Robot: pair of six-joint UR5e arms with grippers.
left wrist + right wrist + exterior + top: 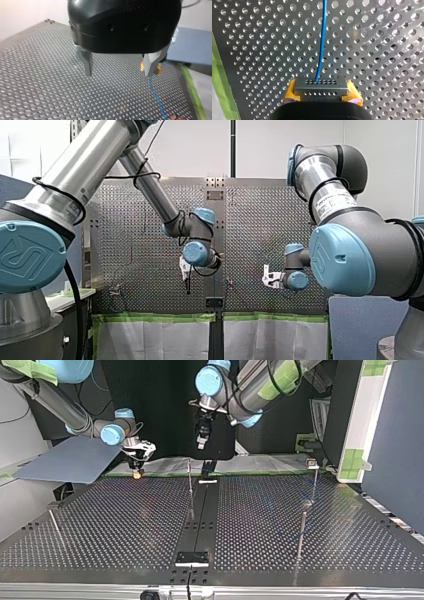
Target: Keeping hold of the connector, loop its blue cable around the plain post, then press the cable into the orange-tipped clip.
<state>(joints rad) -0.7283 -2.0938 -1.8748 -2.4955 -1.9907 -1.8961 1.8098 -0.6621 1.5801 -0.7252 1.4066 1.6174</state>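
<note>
My right pincer [322, 90], yellow-padded, pinches the grey, hole-dotted block connector [321, 87]. Its thin blue cable [322, 42] runs straight ahead over the perforated metal desk [262, 50]. My left pincer [119, 72] stands spread.

The perforated table [125, 525] is grey metal, split down its middle by a black strip [202, 510]; at the strip's near end in the top view lies a small dark plate [192, 558]; green tape [155, 318] edges the table (white sheeting [155, 340] lies just past it); a grey-blue board [70, 462] sits beyond the top view's far-left corner.
</note>
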